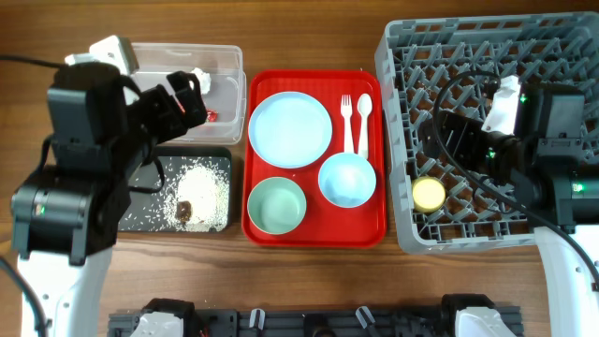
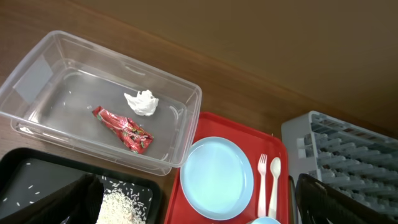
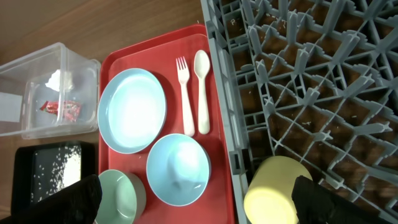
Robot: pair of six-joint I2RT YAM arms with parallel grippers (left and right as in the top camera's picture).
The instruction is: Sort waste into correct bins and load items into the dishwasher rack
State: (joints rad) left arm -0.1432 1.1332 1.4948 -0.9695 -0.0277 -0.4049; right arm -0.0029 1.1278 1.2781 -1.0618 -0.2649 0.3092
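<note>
Red wrapper [image 2: 122, 129] and crumpled white tissue [image 2: 142, 102] lie close together on the floor of the clear tub [image 2: 37, 68], ahead of the left tool [image 2: 193, 190], whose fingers [image 2: 68, 199] are spread wide with nothing between them. Beside the clear tub sits the black tray [image 2: 37, 174], holding a heap of rice scraps [image 2: 118, 208] and scattered grains. Off to one side of it, the red serving tray [image 2: 273, 140] rests on the wooden tabletop [image 2: 280, 50] and carries the light blue plate [image 2: 216, 177], with the white fork [image 2: 262, 183] and spoon [image 2: 274, 183] lying side by side between the plate and the grey rack [image 2: 354, 149]. The right tool [image 3: 196, 186] hangs over the rack's near edge with its fingers [image 3: 329, 202] also set wide apart. The yellow cup [image 3: 277, 193] stands in the rack below it, much nearer one finger than the other; whether that finger touches the cup cannot be told. The blue bowl [image 3: 178, 169] and the pale green bowl [image 3: 121, 193] sit on the serving tray off to one side of the right tool.
</note>
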